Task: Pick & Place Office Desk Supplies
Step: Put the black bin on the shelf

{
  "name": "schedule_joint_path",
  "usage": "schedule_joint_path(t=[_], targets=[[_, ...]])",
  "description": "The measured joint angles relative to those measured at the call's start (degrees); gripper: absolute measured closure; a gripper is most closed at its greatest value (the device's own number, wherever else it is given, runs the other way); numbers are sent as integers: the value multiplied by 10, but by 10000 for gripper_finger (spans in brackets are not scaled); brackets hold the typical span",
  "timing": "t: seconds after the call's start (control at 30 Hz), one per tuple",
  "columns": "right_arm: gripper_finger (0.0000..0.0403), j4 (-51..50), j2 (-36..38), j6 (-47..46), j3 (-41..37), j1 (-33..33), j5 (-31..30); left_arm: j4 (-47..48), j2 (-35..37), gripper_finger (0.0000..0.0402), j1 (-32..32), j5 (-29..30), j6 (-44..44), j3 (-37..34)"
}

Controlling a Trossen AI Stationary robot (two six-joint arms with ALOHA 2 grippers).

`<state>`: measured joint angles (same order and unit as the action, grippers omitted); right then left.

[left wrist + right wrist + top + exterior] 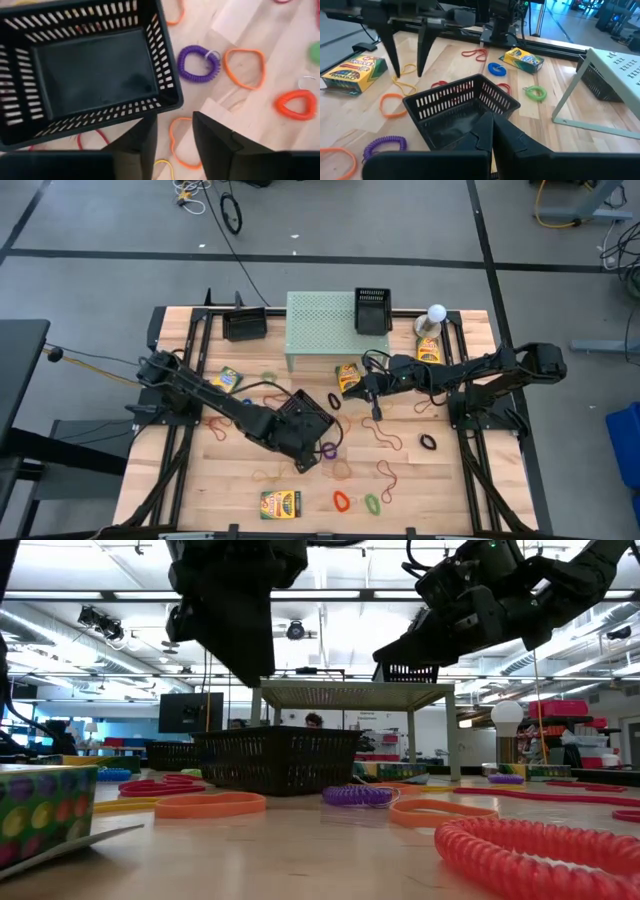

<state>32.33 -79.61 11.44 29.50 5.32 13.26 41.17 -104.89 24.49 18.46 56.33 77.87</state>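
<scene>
A black slotted basket (305, 418) sits empty near the middle of the wooden table (450, 480). A pale green perforated stand (325, 325) is at the far edge, with a second black basket (373, 312) on top. A third basket (244, 326) lies left of the stand; a white ball-topped object (436, 315) stands to its right.

The left arm reaches from the left edge of the high view toward lower centre, its left gripper (172, 137) pointing down with fingers parted and nothing between them. The right arm stretches from the right edge toward centre, its right gripper (492, 131) closed, fingers pressed together, held above the bench.
</scene>
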Motion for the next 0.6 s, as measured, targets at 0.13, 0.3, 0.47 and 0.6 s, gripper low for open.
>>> schedule_joint_path(t=[0.13, 0.3, 0.47, 0.6], targets=[[396, 0, 0, 0, 0, 0, 0, 12, -20, 228, 2, 13, 18, 20], [396, -15, 0, 0, 0, 0, 0, 10, -33, 205, -11, 48, 45, 31], [396, -39, 5, -1, 0, 1, -2, 9, -42, 203, -24, 75, 60, 31], [396, -41, 6, -2, 0, 1, -2, -5, -59, 207, -34, 77, 66, 31]])
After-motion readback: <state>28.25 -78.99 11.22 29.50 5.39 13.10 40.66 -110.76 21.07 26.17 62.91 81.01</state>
